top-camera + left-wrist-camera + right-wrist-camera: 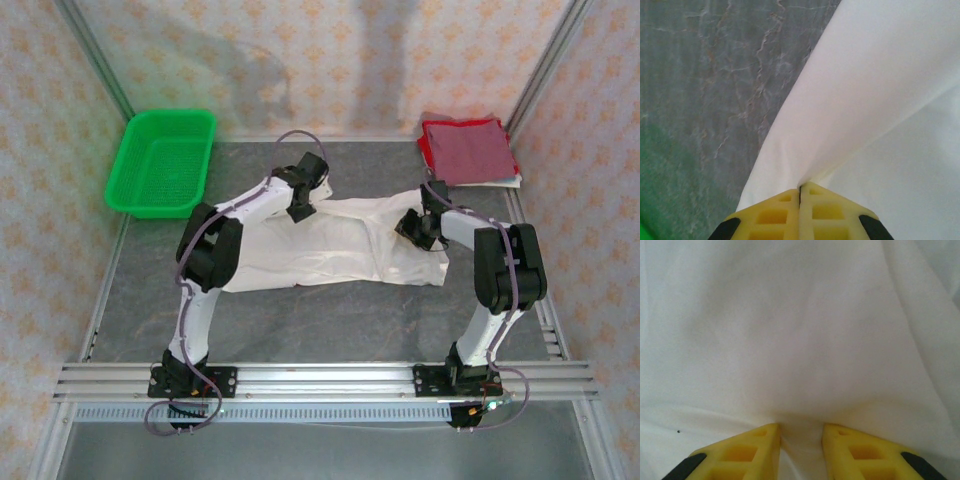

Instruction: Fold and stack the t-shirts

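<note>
Closest to us in the left wrist view is the left gripper (800, 189), its yellow fingers (772, 216) pressed flat together with no gap between them. A ridge of the white t-shirt (865, 100) rises straight out of that seam, so we take the cloth as pinched there. In the right wrist view the right gripper (801, 429) has its jaws a little apart, and white cloth is bunched into the gap with creases fanning out from it; we read that as a hold on the same shirt. From above, the white t-shirt lies spread across the middle of the grey table (330, 330), wrinkled and not yet folded, with the left gripper partway along its far edge and the right gripper at its right edge. The dark red t-shirt (468, 150) sits folded square in the far right corner, well apart from the white one — a strip of white shows under its near edge. The green basket (168, 114) stands in the far left corner of the table.
</note>
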